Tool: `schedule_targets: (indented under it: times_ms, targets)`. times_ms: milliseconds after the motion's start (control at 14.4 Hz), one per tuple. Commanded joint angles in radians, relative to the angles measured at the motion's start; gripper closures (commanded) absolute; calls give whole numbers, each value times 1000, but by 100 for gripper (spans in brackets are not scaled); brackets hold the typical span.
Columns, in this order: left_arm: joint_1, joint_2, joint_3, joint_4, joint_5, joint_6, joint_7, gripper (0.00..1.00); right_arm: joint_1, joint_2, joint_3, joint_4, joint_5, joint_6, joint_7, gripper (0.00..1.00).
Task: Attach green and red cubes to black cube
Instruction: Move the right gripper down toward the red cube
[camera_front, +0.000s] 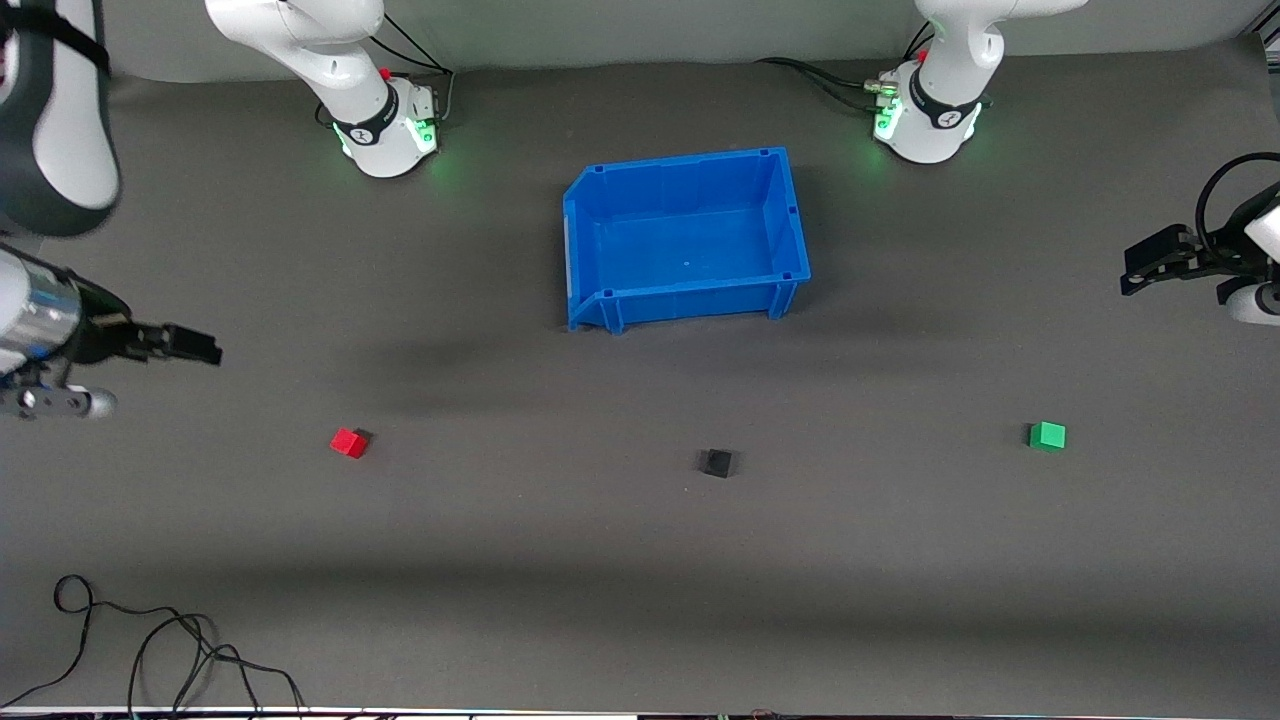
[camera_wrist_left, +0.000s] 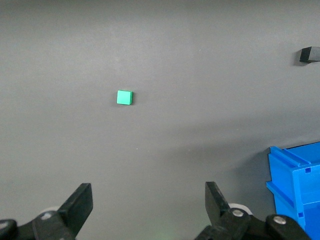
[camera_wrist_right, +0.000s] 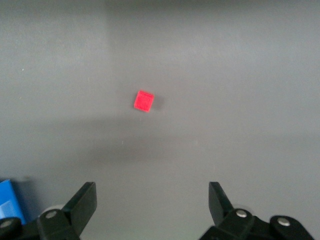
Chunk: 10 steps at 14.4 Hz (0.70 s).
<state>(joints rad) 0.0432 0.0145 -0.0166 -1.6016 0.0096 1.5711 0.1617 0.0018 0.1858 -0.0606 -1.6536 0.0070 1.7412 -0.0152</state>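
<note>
The red cube (camera_front: 349, 442) lies on the grey mat toward the right arm's end. The black cube (camera_front: 716, 463) lies mid-table, nearer the front camera than the blue bin. The green cube (camera_front: 1047, 436) lies toward the left arm's end. My right gripper (camera_front: 200, 349) hovers open and empty above the mat near the red cube, which shows in the right wrist view (camera_wrist_right: 144, 101) ahead of the gripper (camera_wrist_right: 152, 200). My left gripper (camera_front: 1137, 272) hovers open and empty; the left wrist view shows the gripper (camera_wrist_left: 148, 200), the green cube (camera_wrist_left: 124, 97) and the black cube (camera_wrist_left: 310, 54).
The blue bin (camera_front: 685, 240) stands empty mid-table between the arms' bases; it also shows in the left wrist view (camera_wrist_left: 295, 185) and in the right wrist view (camera_wrist_right: 9, 200). A loose black cable (camera_front: 150, 650) lies at the mat's front edge toward the right arm's end.
</note>
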Motion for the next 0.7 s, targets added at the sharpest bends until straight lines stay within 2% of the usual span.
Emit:
schedule_targets:
  times_ms: [0,279,418,488,627]
  targets:
    - [3,-5,-5,-4,27,1,-2,0,6,52,-4,-32,8,95,-57,1]
    - [9,4,-8,-6,64,7,-17,0,12,179,-2,-32,16,98,-17,1]
    - [12,13,-6,-4,64,4,-147,0,23,225,-2,-37,16,107,3,2]
    - [6,15,-8,-8,67,1,-260,0,36,234,-2,-54,16,139,3,2]
    - [3,18,-8,-9,70,3,-388,0,40,238,-2,-129,8,294,3,2]
